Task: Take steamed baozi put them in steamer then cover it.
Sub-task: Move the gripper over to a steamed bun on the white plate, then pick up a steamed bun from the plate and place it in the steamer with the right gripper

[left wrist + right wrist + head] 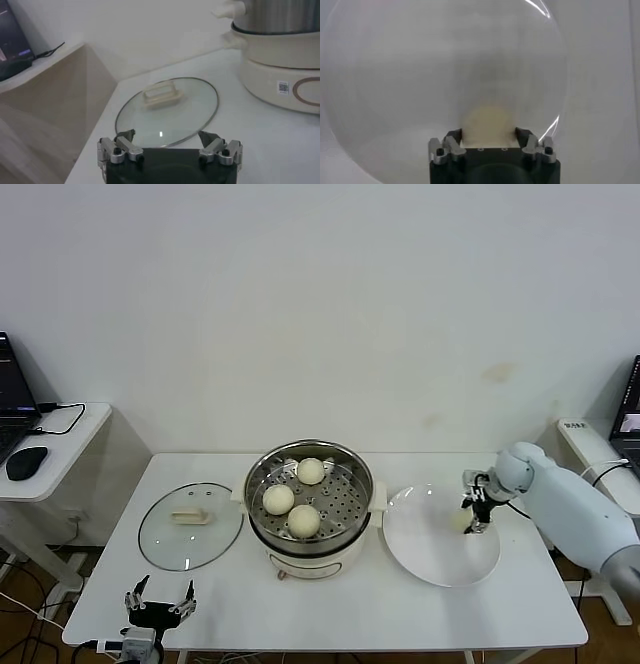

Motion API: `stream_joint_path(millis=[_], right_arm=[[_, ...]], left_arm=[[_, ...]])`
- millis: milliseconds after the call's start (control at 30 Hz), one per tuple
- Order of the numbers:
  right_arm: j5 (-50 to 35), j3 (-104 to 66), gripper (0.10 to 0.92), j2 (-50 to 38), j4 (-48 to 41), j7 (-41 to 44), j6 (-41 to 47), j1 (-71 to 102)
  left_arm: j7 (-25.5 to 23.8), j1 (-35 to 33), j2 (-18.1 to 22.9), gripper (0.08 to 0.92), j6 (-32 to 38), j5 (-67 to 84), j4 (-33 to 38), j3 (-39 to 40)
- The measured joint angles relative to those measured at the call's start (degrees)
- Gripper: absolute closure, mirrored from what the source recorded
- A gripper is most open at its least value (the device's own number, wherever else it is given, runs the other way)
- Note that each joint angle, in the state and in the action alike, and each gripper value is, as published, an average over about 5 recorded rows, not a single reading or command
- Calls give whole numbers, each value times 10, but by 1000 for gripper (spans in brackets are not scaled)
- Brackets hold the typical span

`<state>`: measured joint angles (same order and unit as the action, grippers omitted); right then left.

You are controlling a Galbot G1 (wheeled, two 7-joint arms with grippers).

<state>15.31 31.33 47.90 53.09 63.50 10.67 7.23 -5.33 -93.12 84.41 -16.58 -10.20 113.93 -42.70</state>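
White surface: right gripper jaws hug the last baozi on the plate; squeeze gently, lift straight, carry to the steamer; left gripper waits open

cream-white baozi (perforated silver steamer), white plate.

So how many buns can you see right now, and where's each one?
4. Three sit in the steamer: one at the back, one on the left, one at the front. The fourth is on the white plate, between the right gripper's fingers. None looks hidden.
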Motion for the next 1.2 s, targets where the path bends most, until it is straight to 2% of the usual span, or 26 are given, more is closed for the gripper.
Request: stream_joint_path(millis=[300,667,933,1200], right_arm=[[-34,23,389,-28,42,12,18,-33],[-140,93,389,-58,153,32,72,-141],[-241,161,389,-38,219,32,123,-242],[-325,233,389,15,233,30,161,-335]], left_arm=[[0,4,-2,177,0,1,7,0],[0,1,-7,177,2,4,21,-7],[1,-3,-10,177,2,10,32,-13],[3,-5,-14,177,3,14,41,-20]])
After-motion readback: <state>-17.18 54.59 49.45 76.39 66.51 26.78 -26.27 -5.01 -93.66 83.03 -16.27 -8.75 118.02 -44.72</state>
